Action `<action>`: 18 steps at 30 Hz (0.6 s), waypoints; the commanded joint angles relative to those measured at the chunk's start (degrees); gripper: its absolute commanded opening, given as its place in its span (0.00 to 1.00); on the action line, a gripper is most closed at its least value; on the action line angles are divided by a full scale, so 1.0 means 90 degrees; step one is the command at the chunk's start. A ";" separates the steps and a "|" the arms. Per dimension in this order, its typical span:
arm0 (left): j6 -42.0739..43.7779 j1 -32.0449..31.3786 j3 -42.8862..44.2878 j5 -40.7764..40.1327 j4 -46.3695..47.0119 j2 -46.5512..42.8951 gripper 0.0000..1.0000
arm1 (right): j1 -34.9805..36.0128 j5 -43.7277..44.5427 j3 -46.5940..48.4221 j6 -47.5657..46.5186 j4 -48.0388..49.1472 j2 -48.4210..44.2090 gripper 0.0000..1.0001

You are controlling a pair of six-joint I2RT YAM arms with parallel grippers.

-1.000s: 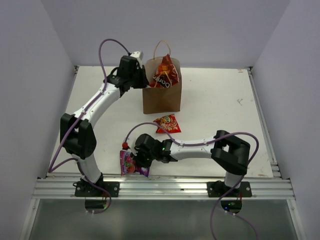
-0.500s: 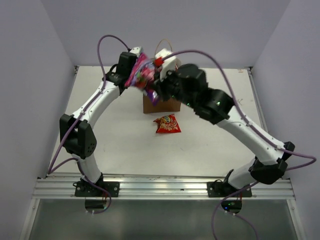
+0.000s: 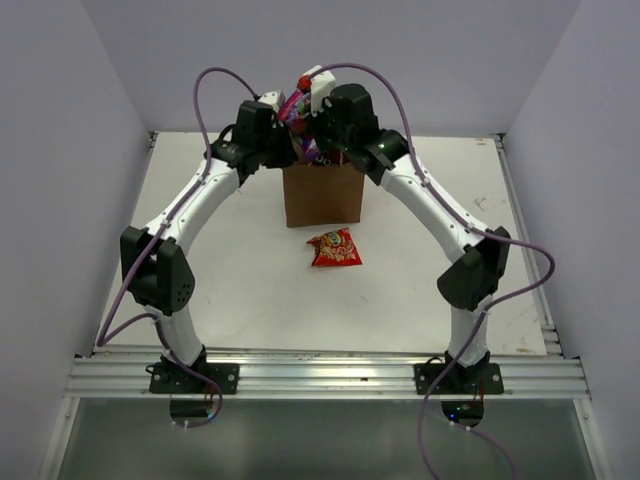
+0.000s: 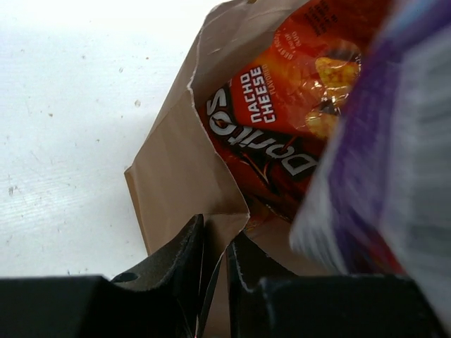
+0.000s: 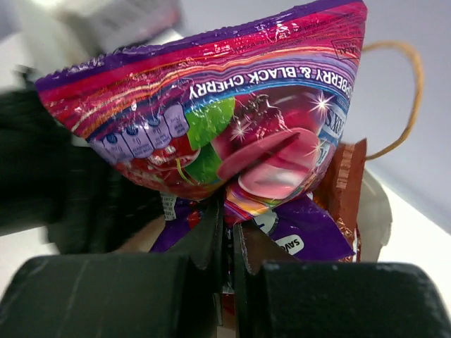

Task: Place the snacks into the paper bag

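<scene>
The brown paper bag stands upright at the back middle of the table. My left gripper is shut on the bag's rim and holds its left side. The orange-red Doritos bag sits inside the bag. My right gripper is shut on the purple-pink packet and holds it just above the bag's mouth. A small red-orange packet lies on the table in front of the bag. It is the red candy packet with colourful print.
The white table has walls close on three sides. One loop handle of the bag sticks up behind the held packet. A metal rail runs along the near edge by the arm bases.
My right arm has carried the purple-pink packet from the near left of the table up and back to above the bag's mouth. My left gripper has stayed on the bag's rim.
</scene>
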 commanded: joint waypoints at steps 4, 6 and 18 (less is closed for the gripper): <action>0.0028 -0.0078 0.0472 0.0114 -0.0017 0.0050 0.18 | -0.0591 -0.0610 0.0506 0.0147 0.0516 0.0351 0.00; 0.0076 -0.0088 0.0540 0.0094 -0.0086 0.0070 0.16 | -0.0679 -0.0620 0.0575 0.0158 0.0496 0.0410 0.00; 0.0135 -0.0088 0.0677 -0.0004 -0.0135 0.0128 0.16 | -0.0748 -0.1343 -0.0596 0.0265 -0.0421 -0.0009 0.00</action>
